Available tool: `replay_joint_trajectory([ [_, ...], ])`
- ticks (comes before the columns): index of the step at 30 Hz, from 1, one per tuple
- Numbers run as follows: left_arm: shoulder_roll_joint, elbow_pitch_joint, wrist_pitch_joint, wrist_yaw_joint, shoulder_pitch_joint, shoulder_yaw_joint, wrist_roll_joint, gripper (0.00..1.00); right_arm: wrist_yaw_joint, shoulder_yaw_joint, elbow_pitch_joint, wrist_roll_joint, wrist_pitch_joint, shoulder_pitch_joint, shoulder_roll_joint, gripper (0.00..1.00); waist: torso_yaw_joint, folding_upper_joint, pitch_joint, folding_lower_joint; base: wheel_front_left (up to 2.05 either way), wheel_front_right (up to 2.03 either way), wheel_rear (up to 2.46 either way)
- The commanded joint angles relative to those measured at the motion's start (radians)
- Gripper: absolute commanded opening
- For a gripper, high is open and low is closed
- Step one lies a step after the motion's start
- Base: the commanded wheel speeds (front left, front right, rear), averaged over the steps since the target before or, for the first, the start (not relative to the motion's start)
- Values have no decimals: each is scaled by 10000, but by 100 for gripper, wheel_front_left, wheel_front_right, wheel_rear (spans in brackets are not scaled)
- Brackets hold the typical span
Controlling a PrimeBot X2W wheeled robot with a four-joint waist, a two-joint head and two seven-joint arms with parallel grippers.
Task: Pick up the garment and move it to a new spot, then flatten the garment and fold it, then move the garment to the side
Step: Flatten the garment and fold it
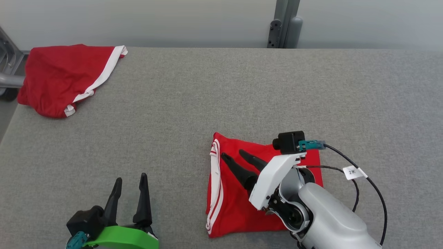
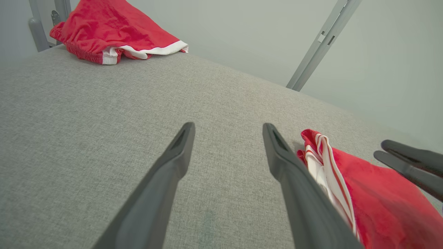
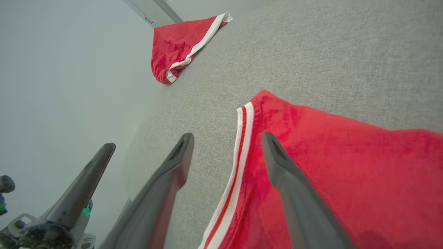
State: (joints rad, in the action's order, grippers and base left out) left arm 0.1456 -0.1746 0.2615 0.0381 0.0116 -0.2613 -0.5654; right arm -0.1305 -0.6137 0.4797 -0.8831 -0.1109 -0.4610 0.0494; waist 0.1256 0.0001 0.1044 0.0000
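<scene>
A grey woven tabletop [image 1: 242,97] spans nearly the whole head view, with a pale wall [image 1: 138,20] running behind its far edge from 10 to 2 o'clock. The garment [image 1: 232,204], red, lies folded into a rough rectangle on the tabletop at about 5 o'clock from the view's middle, its white-and-red striped border running down its 9 o'clock side. Another garment [image 1: 59,79], also red with a white band, lies loosely bunched at 10 o'clock on the far left corner of the tabletop, well apart from the folded one. The right arm [image 1: 332,221], silver and white, reaches in from the 5 o'clock corner and covers the garment's 3 o'clock part. The left end effector [image 1: 131,177] sits at 7 o'clock over bare tabletop, on a green mount, its two dark fingers pointing to 12 o'clock and spread wide with nothing between them. A grey metal post [image 1: 283,24] stands against the wall at 1 o'clock. The right end effector [image 1: 232,153] points toward 10 o'clock above the garment's far left corner, fingers parted and gripping nothing. In the right wrist view, one finger lies over the red cloth and the other over the tabletop just past the striped border. I cannot tell whether the tips touch the cloth. A black cable [image 1: 373,186] loops from the right wrist toward 4 o'clock, carrying a small white tag [image 1: 353,172].
</scene>
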Motion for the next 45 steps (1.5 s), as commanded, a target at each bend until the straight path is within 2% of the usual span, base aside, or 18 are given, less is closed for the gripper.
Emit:
replay_joint_trajectory([
  [1, 80, 5, 29, 8, 93, -1, 40, 100, -4, 65, 57, -85, 191, -106, 26, 100, -98, -1, -61, 0, 0, 0, 0],
  [6, 126, 56, -6, 41, 161, -51, 51, 100, -4, 329, 50, 278, 877, -131, 227, 100, -319, -1, -119, 0, 0, 0, 0],
  [12, 165, 131, -3, 57, 150, -138, 137, 100, -4, 838, 36, 1262, 1859, 146, 633, 100, -600, -1, -172, 0, 0, 0, 0],
  [21, 170, 83, -4, 102, -91, -317, 372, 100, -4, 2731, -259, 3428, 3358, 1129, 766, 100, -1030, -1, -327, 0, 0, 0, 0],
  [28, 117, 27, 30, 212, 18, -136, 542, 100, -4, 4436, -1255, 5526, 3675, 2532, 398, 100, -1365, -1, -561, 0, 0, 0, 0],
  [32, 101, 60, 33, 254, 258, 5, 711, 100, -4, 5164, -1920, 6236, 3718, 3333, 156, 100, -1515, -1, -692, 0, 0, 0, 0],
  [37, 33, 195, 37, 252, 584, 257, 978, 100, -4, 5414, -2462, 6552, 3751, 3994, 49, 100, -1638, -1, -791, 0, 0, 0, 0],
  [45, -163, 254, 38, 143, 942, 571, 1344, 100, -4, 5452, -2650, 6607, 3777, 4320, 19, 100, -1603, -1, -883, 0, 0, 0, 0],
])
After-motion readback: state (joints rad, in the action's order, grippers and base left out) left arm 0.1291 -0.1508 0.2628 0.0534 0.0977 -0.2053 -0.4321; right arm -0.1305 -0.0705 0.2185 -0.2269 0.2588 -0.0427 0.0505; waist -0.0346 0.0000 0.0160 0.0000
